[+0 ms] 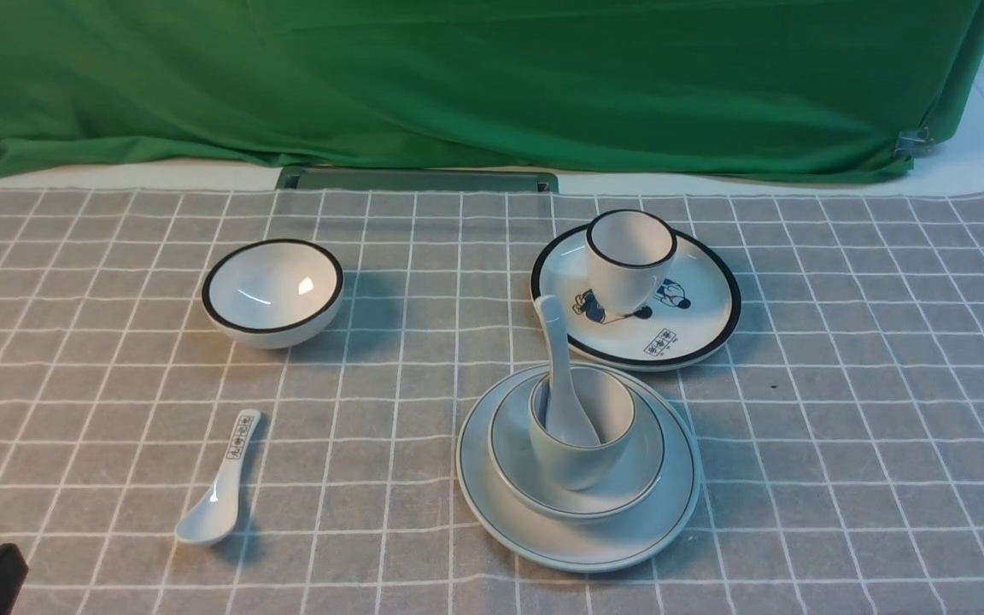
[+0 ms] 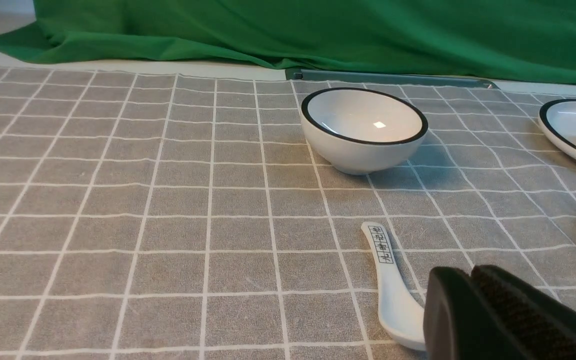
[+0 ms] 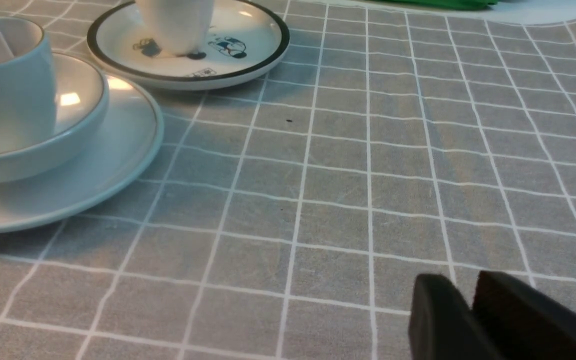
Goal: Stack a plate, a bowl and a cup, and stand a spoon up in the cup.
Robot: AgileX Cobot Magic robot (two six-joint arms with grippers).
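Grey checked cloth (image 1: pixel 355 461) over the bench, green curtain (image 1: pixel 458 77) behind its far edge. Somewhat right of the bench's middle, spoon (image 1: pixel 562 376) standing in the cup (image 1: pixel 576 468): broad end down inside, handle up past the rim, long axis tilted toward the far edge and a little toward the left. Under the cup, bowl (image 1: pixel 509 474); under the bowl, plate (image 1: pixel 582 555), flat on the cloth. All nested in order, seemingly complete.

Beyond the stack, toward the far edge, black-rimmed plate (image 1: pixel 705 329) with a black-rimmed cup (image 1: pixel 620 278) on it. Off toward the left edge, printed spoon (image 1: pixel 217 504) lying flat, and farther back black-rimmed bowl (image 1: pixel 272 295).

Nearer to the stack, by its large showing in the right wrist view: right gripper (image 3: pixel 465 277), with only a narrow gap between the tips, nothing held. From there, stack off to the left, the gripper already drawn back, away from the raised handle. Left gripper (image 2: pixel 460 272) out by the near left corner, tips together, empty, well apart from the stack; no reach across needed. Likely no retreat left to make, with both grippers already drawn back and well clear of the handle.
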